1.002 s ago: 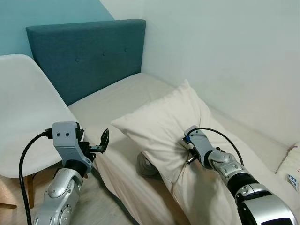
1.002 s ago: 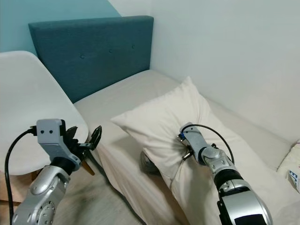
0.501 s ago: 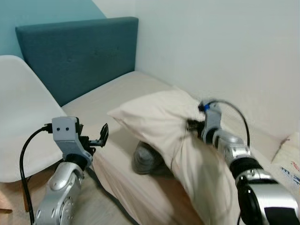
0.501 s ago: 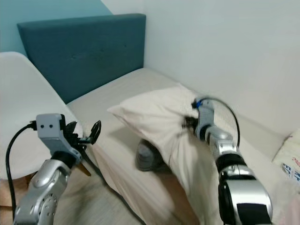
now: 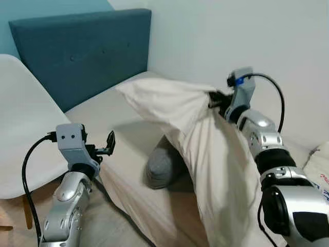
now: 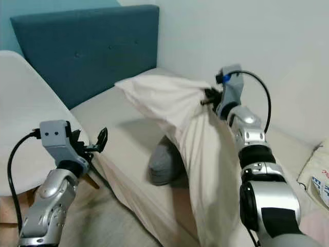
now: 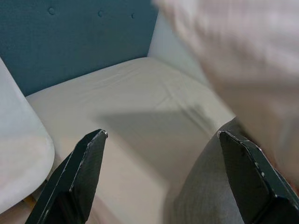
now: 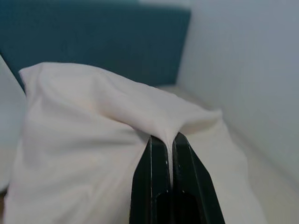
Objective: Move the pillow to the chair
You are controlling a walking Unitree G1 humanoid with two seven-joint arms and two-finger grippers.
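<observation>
1. Above the bed [image 5: 103,110], in the left eye view, the pillow [image 5: 205,144] hangs from the right hand [image 5: 215,99], which is raised near the white wall. One corner sticks out toward the blue headboard [image 5: 77,56] while the bulk droops down to the mattress. That sag suggests something light and very soft, with loose filling that shifts (it will swing and fold, not hold a shape). A grey rounded cushion [image 5: 162,167] lies on the bed under it.

2. Across in the right eye view, the left hand [image 6: 97,140] hovers low at the bed's edge, just beside the white chair [image 6: 20,118], holding nothing. The chair seat is well apart from the pillow, on the robot's left.

3. Along the left wrist view, the left hand's two black fingers [image 7: 79,179] stand wide apart with only the bed sheet and the grey cushion between them; the pillow is a pale blur at the edge.

4. Close up in the right wrist view, the right hand's fingers [image 8: 156,186] are pressed almost together on a pinch of the pillowcase fabric, which gathers into a ridge at the tips. It is a thin hold on cloth alone (I judge it could slip under the dangling weight). A deeper bite near a corner or seam, or support from the free left hand under the sagging end, would likely carry it more surely.
</observation>
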